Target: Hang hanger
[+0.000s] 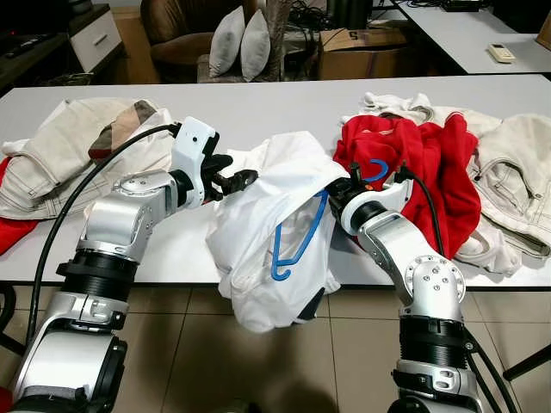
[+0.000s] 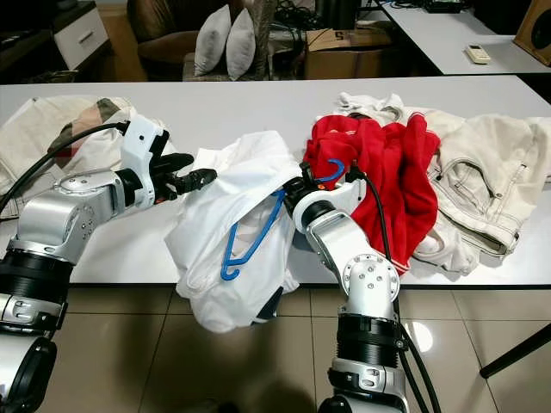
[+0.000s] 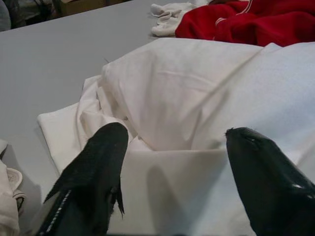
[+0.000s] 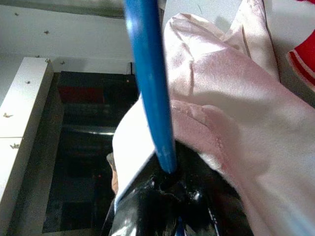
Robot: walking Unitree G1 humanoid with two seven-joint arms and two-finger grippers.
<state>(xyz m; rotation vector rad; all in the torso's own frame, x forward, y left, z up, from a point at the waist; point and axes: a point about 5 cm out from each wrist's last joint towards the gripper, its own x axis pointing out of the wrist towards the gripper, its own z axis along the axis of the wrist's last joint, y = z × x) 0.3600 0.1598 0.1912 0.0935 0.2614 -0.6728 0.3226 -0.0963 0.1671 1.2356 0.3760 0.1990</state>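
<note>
A blue hanger (image 1: 299,238) sits partly inside a white garment (image 1: 258,258) that drapes over the front edge of the grey table (image 1: 275,103). The hanger's hook (image 1: 376,169) pokes out near the red clothes. My right gripper (image 1: 337,191) is shut on the hanger's neck; in the right wrist view the blue hanger (image 4: 150,83) runs into the closed fingers (image 4: 162,196) with white cloth bunched beside it. My left gripper (image 1: 237,181) is at the garment's left shoulder. Its fingers (image 3: 96,167) stand open, with the white cloth (image 3: 182,98) spread between and beyond them.
A red garment (image 1: 435,168) and cream jeans (image 1: 516,163) lie on the table's right part. More cream clothes (image 1: 60,155) are piled at the left. Behind the table are a chair with two cushions (image 1: 241,43), a cardboard box (image 1: 362,52) and a second table (image 1: 473,34).
</note>
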